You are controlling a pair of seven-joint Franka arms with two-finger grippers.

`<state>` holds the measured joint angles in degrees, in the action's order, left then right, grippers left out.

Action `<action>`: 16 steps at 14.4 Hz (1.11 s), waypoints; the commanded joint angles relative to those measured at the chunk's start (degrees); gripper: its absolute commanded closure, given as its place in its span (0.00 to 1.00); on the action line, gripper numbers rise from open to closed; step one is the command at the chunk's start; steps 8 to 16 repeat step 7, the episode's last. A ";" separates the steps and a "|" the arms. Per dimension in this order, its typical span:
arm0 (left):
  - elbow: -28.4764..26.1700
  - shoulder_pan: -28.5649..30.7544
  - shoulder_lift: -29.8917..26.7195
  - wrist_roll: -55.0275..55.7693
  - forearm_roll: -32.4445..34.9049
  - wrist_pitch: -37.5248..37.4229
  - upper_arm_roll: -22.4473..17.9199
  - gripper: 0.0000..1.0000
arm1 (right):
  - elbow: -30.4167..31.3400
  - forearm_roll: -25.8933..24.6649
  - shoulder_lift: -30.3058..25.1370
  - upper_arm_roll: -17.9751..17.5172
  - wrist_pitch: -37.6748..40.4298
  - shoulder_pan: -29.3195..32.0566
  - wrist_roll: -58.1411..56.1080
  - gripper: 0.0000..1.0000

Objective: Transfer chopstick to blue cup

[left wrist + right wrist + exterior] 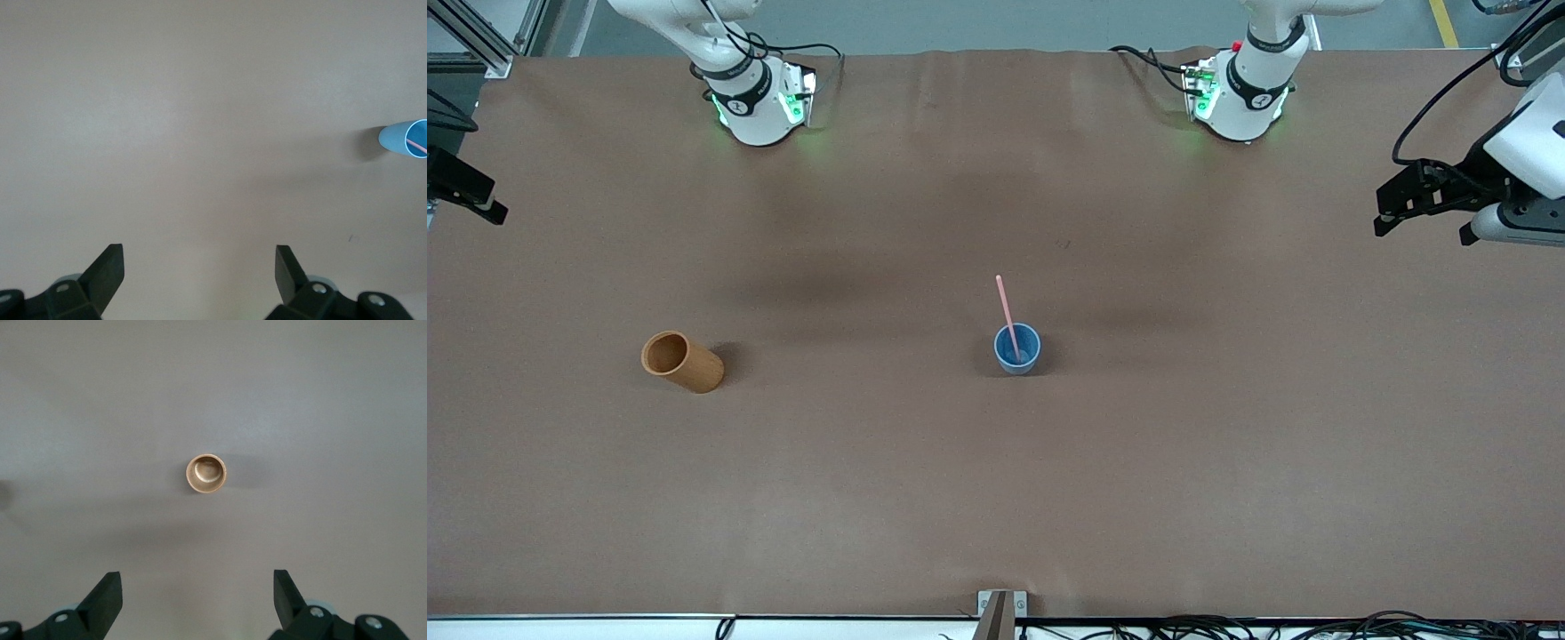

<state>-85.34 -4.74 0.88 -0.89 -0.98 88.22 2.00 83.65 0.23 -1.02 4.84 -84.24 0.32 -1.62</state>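
With chopstick standing in blue cup, both end effectors raised, open

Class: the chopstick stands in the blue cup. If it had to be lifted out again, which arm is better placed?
Probably left. Its open left pincer has the blue cup and chopstick in view; the open right pincer hangs over the orange cup.
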 commanded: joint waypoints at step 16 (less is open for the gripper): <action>1.49 -0.09 0.71 -0.34 -0.34 -0.42 -0.07 0.00 | 0.20 0.04 -0.04 -0.53 0.22 0.65 -0.66 0.00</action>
